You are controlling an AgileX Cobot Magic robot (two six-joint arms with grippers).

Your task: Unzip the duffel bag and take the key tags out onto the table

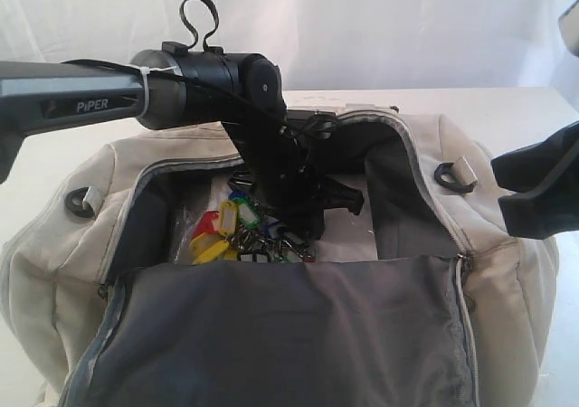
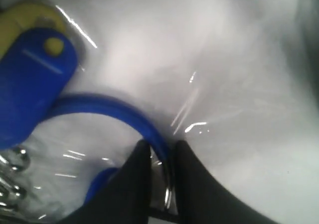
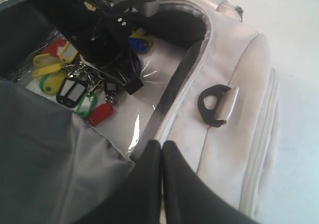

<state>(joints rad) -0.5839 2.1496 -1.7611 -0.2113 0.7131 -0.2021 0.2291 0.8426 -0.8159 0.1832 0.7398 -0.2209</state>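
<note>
As I see it, left claw (image 2: 160, 147) pinched on the key tags (image 2: 35, 84), right claw (image 3: 161, 143) closed, empty, at the duffel bag's (image 1: 507, 298) 3 o'clock.

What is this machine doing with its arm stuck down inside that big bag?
A two-armed robot is fishing a bunch of key tags out of the duffel bag. The bag is already unzipped, with its flap folded open. The left gripper is down inside, pinched on a ring of the key tags, which lie inside the bag and are not yet on the table. The right gripper hangs shut over the bag's zipper edge; it holds nothing.
</note>
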